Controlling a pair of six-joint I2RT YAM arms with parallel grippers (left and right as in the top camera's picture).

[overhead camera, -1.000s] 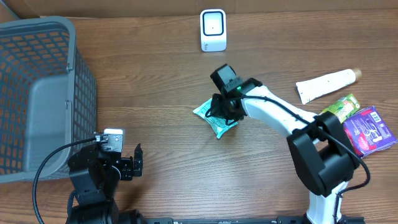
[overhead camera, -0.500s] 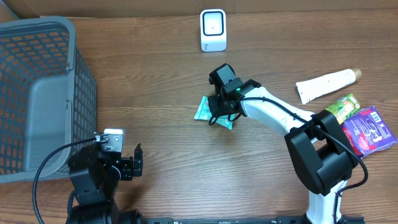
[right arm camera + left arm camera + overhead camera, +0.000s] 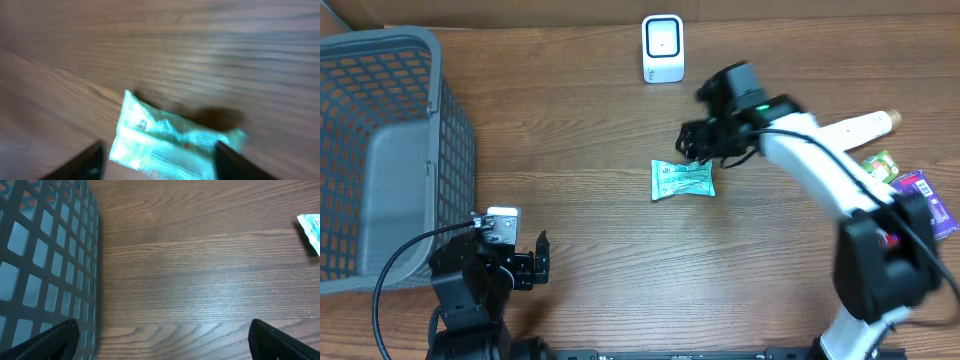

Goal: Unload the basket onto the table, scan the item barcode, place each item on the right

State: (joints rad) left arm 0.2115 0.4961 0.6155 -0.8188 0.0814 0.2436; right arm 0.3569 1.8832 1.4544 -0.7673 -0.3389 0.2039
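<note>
Right gripper (image 3: 698, 145) hangs open, empty, just beyond the crinkled green plastic packet (image 3: 683, 180); near-left, left gripper (image 3: 538, 261) gapes empty.

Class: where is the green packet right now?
In the overhead view, the green packet lies flat mid-table, close beside the right gripper, the white scanner farther back.

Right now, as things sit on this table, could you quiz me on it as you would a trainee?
1. True or false: the right gripper is clamped on the green packet.
2. Where does the white scanner stand? A) at the near edge, by the arm bases B) toward the far edge, beyond the packet C) right of all the items
3. Fill in: the grey basket is on the robot's ____ side.
Key: 1 false, the gripper is open and the packet lies on the table; 2 B; 3 left.
</note>
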